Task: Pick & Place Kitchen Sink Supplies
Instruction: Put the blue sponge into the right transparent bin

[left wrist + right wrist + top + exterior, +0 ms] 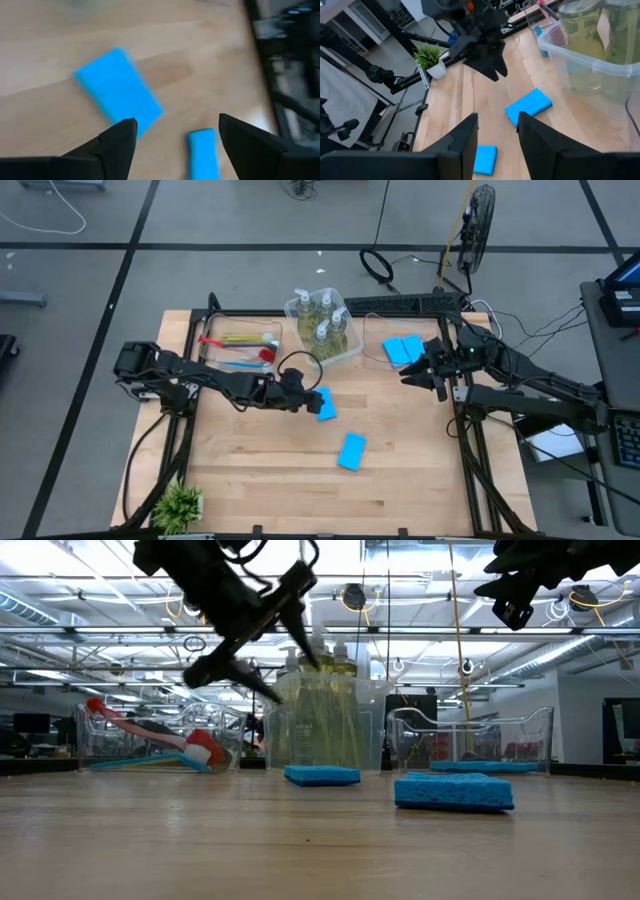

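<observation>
I have the left gripper (303,396) hanging above the middle of the desk (270,480), fingers spread wide with nothing between them, and nosed down toward the nearer blue sponge (325,404), which lies flat on the wood just beside it. I read this as the approach to a pick: through the left wrist view the sponge sits ahead of the open fingertips, not yet between them. A second loose sponge (351,451) lies a little closer to the desk's front edge, well clear of either arm.

My right gripper (428,372) hovers over the right-hand clear bin (375,348), fingers part-way open and empty as far as I can see. Two sponges in the bin (404,349) already rest there, which I take to be where the loose ones belong.

The middle bin (345,350) holds the pump bottles (322,318) standing upright together, and the left bin (205,350) holds the dish brushes (240,348) lying on their sides; I can make out red, yellow and blue ones, but the fourth I can't pick out for certain. The potted plant (180,505) stands at the front left corner, out of the way.
</observation>
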Robot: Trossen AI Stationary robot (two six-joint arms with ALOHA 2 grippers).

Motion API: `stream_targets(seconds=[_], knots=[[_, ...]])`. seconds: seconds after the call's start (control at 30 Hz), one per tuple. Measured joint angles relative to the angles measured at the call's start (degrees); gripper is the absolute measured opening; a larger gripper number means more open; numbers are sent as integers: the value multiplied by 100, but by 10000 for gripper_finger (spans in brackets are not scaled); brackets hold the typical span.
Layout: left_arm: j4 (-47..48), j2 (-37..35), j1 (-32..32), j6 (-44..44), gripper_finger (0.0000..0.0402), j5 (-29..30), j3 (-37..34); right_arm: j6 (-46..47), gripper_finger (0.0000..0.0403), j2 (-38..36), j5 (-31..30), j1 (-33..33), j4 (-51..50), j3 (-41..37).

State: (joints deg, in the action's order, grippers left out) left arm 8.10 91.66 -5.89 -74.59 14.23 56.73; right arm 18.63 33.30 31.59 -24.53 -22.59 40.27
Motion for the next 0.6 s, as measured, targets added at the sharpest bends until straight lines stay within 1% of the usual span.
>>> stream_targets(seconds=[0.1,0.27,0.33,0.43,0.6], knots=[[512,0,-2,-365,283,84,-4,2,125,-4,-15,0,4,2],[568,107,-2,-674,283,129,52,14,125,2,-24,-1,4,0],[884,244,-1,-779,283,133,200,15,125,4,-28,0,13,0],[1464,652,29,-889,283,154,737,17,125,4,-44,-7,102,0],[3025,1514,208,-953,283,57,1714,27,125,13,-106,-28,128,0]])
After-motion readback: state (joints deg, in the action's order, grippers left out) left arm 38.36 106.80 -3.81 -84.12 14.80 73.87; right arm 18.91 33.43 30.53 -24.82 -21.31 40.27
